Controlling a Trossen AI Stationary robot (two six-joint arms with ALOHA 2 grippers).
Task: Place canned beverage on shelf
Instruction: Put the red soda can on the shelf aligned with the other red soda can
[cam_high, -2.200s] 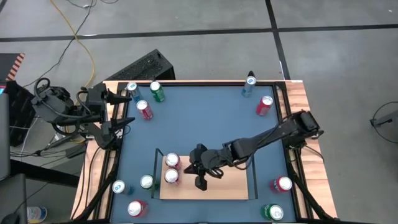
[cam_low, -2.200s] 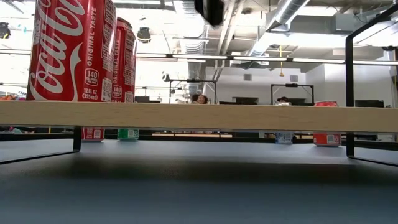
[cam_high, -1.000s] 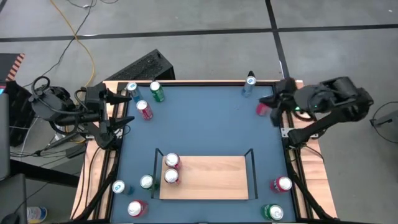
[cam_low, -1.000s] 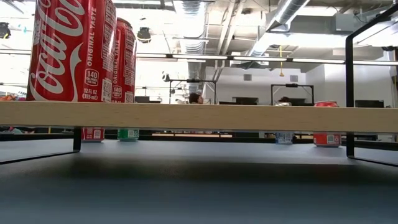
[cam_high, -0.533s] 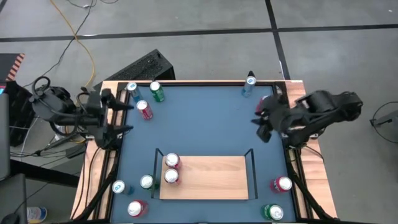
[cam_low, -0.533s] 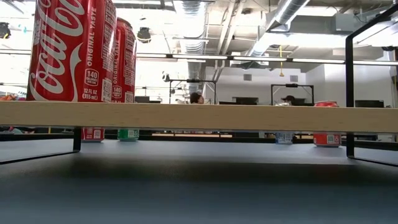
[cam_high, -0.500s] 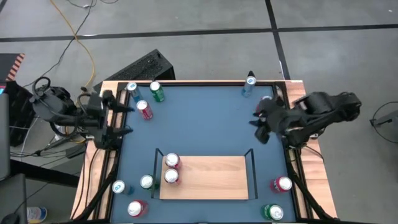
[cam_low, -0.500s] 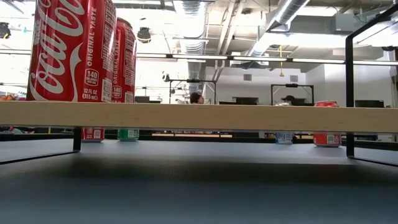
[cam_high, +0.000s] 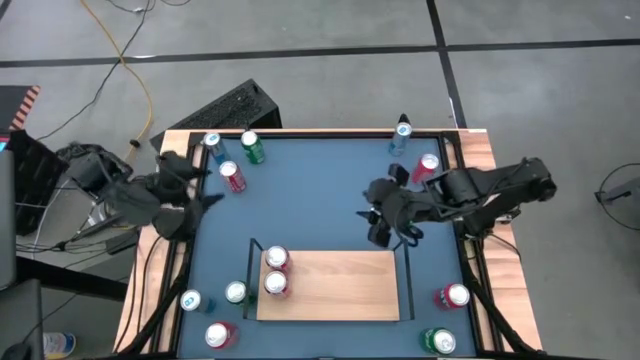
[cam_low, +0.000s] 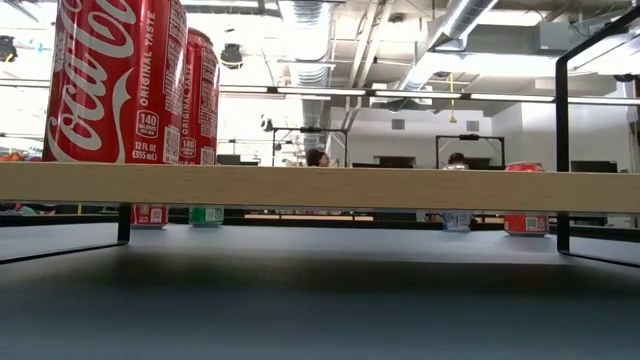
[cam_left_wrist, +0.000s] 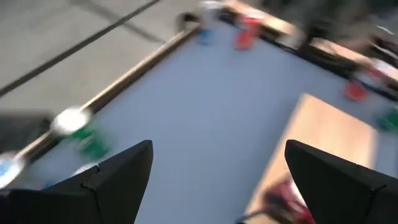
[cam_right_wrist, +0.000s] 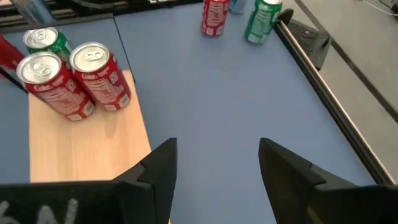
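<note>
The shelf (cam_high: 335, 286), a light-wood board with black end rails, lies near the table's near edge. Two red cans (cam_high: 276, 270) stand upright on its left end and show large in the low view (cam_low: 120, 80). My right gripper (cam_high: 382, 222) hovers open over the blue tabletop just beyond the shelf's far right corner, holding nothing (cam_right_wrist: 217, 180). My left gripper (cam_high: 205, 186) is open and empty at the table's left edge (cam_left_wrist: 217, 186), near a red can (cam_high: 232, 176).
Loose cans stand upright around the table: blue (cam_high: 211, 143) and green (cam_high: 251, 147) at the far left, blue (cam_high: 401, 133) and red (cam_high: 428, 165) at the far right, three at the near left (cam_high: 218, 335), red (cam_high: 455, 296) and green (cam_high: 440, 342) at the near right.
My right gripper has risen from over the shelf and moved toward the far right, and now stands off the shelf's far right corner. My left gripper has tipped downward at the left edge. The cans and the shelf have kept still.
</note>
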